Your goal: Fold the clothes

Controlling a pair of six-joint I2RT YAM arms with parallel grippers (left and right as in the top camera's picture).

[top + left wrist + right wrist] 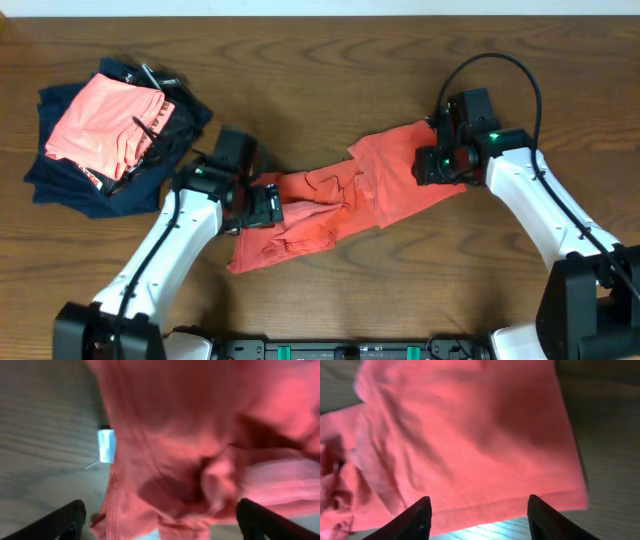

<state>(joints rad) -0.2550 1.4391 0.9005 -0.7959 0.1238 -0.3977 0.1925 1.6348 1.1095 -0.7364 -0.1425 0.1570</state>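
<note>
The red-orange T-shirt (345, 205) lies crumpled in a long band across the middle of the table, its lettering hidden. My left gripper (262, 205) is open over the shirt's bunched left part; in the left wrist view the wrinkled cloth (200, 450) fills the space between the two spread fingers (160, 522). My right gripper (440, 165) is open over the shirt's right end; in the right wrist view its fingers (479, 517) straddle the hemmed edge of the cloth (470, 435), which lies flat on the wood.
A pile of other garments, salmon-pink (100, 125) on top of navy and black (70, 180), sits at the back left. A small white label (106, 446) shows beside the shirt in the left wrist view. The wooden table (330, 70) surrounds the shirt.
</note>
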